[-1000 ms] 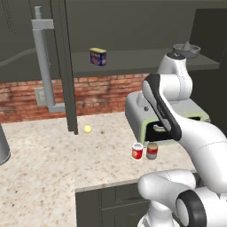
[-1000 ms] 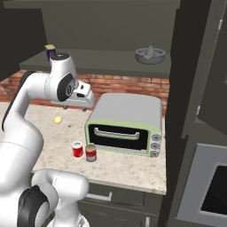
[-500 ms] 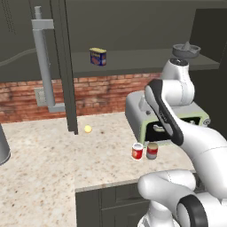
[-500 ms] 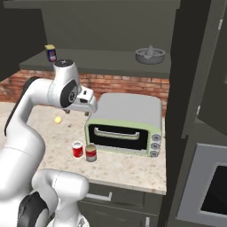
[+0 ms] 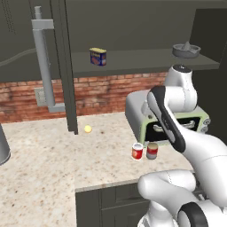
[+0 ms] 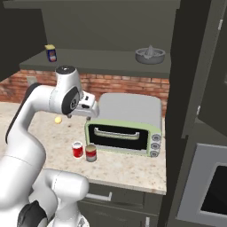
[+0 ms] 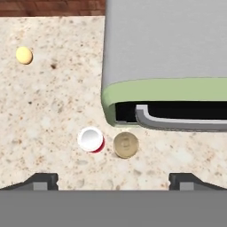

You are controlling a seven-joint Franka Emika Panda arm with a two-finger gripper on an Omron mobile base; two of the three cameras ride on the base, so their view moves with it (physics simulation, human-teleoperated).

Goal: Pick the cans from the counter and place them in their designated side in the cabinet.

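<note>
Two cans stand upright side by side on the beige counter (image 5: 44, 164), just in front of a green toaster oven. The red can (image 5: 137, 152) (image 6: 77, 150) (image 7: 91, 138) is on the left, the silver-grey can (image 5: 152, 150) (image 6: 91, 153) (image 7: 126, 145) on the right. My gripper (image 7: 113, 181) hangs high above them, pointing down, open and empty, its fingertips (image 7: 42, 179) spread wide. The hand (image 6: 88, 107) is level with the oven's top. The cabinet's long shelf (image 5: 133, 60) (image 6: 102, 57) runs above the counter.
The toaster oven (image 5: 142, 108) (image 6: 126, 119) (image 7: 168, 57) stands right behind the cans. A blue-and-yellow tin (image 5: 98, 56) (image 6: 51, 52) and a grey juicer (image 5: 186, 49) (image 6: 150, 54) sit on the shelf. A small yellow ball (image 5: 88, 129) (image 7: 24, 55) lies on the counter. The cabinet door's bar handle (image 5: 42, 66) hangs at left.
The arm has swung right and a little lower, bringing the hand toward the toaster oven and above the cans. The cans have not moved.
</note>
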